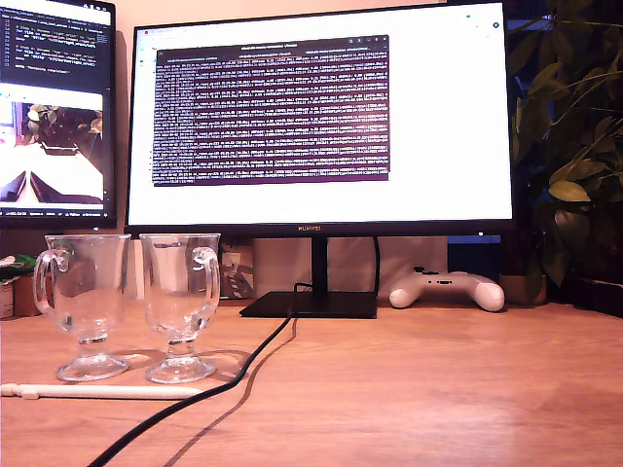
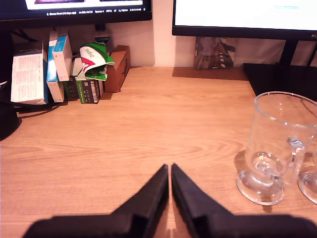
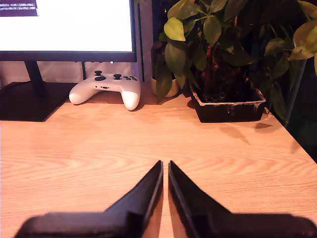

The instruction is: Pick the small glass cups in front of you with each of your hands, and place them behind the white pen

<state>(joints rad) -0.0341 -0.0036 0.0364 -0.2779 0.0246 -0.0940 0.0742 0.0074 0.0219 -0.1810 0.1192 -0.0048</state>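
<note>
My first gripper and my second gripper are both pinched shut and empty, and the cups stand almost touching at the exterior view's 8 o'clock behind the pen, so tbh nudging one probably topples both.

2 glass cups side by side just behind pen, exterior view's left, w/ monitor farther back

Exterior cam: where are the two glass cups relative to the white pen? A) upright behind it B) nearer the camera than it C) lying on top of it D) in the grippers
A: one cup and the other cup stand upright on their bases farther from the camera than the white pen; my first gripper and my second gripper are shut, empty.
</note>
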